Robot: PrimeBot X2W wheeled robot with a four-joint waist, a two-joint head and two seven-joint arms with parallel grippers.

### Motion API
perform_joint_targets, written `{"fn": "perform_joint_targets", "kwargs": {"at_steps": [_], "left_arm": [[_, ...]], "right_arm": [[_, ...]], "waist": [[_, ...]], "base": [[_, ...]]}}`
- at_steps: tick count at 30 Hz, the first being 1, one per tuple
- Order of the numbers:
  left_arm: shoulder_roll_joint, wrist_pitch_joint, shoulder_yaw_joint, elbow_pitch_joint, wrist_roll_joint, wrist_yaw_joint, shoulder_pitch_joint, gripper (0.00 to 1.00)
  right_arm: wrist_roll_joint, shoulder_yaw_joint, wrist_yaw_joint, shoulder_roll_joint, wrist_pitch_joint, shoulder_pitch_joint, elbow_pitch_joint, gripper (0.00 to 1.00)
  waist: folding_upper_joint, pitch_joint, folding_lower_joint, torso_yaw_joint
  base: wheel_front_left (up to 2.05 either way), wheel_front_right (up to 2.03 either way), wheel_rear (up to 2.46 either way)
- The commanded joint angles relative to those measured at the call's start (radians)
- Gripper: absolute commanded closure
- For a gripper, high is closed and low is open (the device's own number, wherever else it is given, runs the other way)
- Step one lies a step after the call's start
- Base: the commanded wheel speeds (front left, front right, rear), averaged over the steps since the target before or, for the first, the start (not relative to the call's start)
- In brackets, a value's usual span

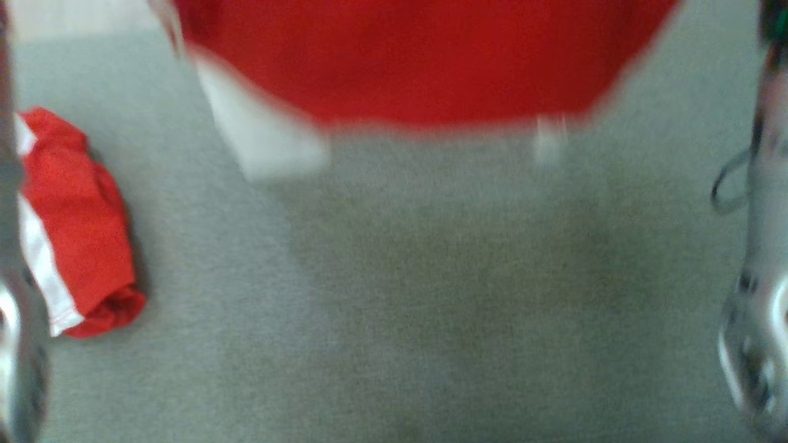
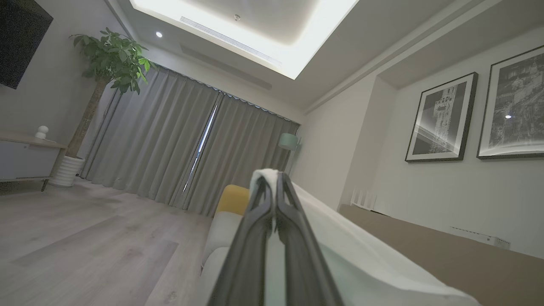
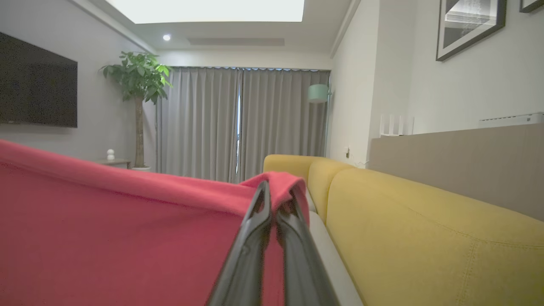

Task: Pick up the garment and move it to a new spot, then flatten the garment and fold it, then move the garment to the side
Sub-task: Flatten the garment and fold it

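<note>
A wide grey surface [image 1: 394, 307]. Above its far side hangs a blurred red garment [image 1: 425, 55] with white trim, spread out. A red-and-white bundle [image 1: 77, 221] lies at the left. The left hand [image 2: 272, 178] is clenched on the garment's white edge, the right hand [image 3: 277, 190] on its red edge.

Red-and-white garment [image 1: 425, 61], grey surface [image 1: 369, 277], yellow sofa [image 3: 425, 229], grey curtains [image 3: 204, 123]

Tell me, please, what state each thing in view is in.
garment: held up, spread between both grippers, blurred in the head view.
left gripper: shut on the garment's white edge.
right gripper: shut on the garment's red edge.
second garment: bunched, lying on the grey surface.
curtains: drawn, a narrow gap in the middle.
ceiling light: on.
television: screen dark.
</note>
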Motion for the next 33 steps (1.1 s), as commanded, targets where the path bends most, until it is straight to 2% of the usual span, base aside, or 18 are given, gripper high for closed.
{"fn": "perform_joint_targets", "kwargs": {"at_steps": [1, 2, 6, 12, 21, 26, 33], "left_arm": [[0.058, -0.017, 0.035, 0.003, 0.017, -0.012, -0.085, 1.00], [0.056, -0.051, 0.044, 0.086, 0.021, -0.027, -0.195, 1.00], [0.038, -0.150, 0.051, 0.238, 0.035, -0.055, -0.355, 1.00], [-0.019, -0.216, 0.014, 0.416, 0.035, -0.116, -0.407, 1.00], [-0.102, -0.276, -0.034, 0.574, 0.013, -0.157, -0.175, 1.00], [-0.102, -0.286, -0.062, 0.582, 0.017, -0.162, -0.034, 1.00], [-0.066, -0.289, -0.153, 0.465, -0.014, -0.163, 0.234, 1.00]], "right_arm": [[0.003, -0.002, 0.007, 0.014, -0.031, -0.079, 0.012, 1.00], [-0.011, -0.034, 0.007, 0.023, -0.105, -0.206, 0.116, 1.00], [-0.061, -0.086, 0.007, 0.029, -0.261, -0.386, 0.306, 1.00], [-0.114, -0.142, 0.007, 0.030, -0.346, -0.464, 0.539, 1.00], [-0.152, -0.128, 0.007, -0.023, -0.369, -0.303, 0.811, 1.00], [-0.132, -0.122, 0.007, -0.049, -0.363, -0.224, 0.902, 1.00], [-0.068, -0.045, 0.007, -0.094, -0.328, -0.095, 0.974, 1.00]], "waist": [[0.0000, 0.113, -0.0005, -0.031], [0.0000, 0.155, -0.0005, -0.027], [0.0000, 0.188, -0.0005, -0.005], [0.0000, 0.222, -0.0005, 0.038], [0.0000, 0.224, -0.0005, 0.101], [0.0000, 0.184, -0.0005, 0.117], [0.0000, 0.081, -0.0005, 0.125]], "base": [[0.00, 0.00, 0.00], [0.00, 0.00, 0.00], [0.00, 0.00, 0.00], [0.00, 0.00, 0.00], [0.00, 0.00, 0.00], [0.00, 0.00, 0.00], [0.00, 0.00, 0.00]]}}
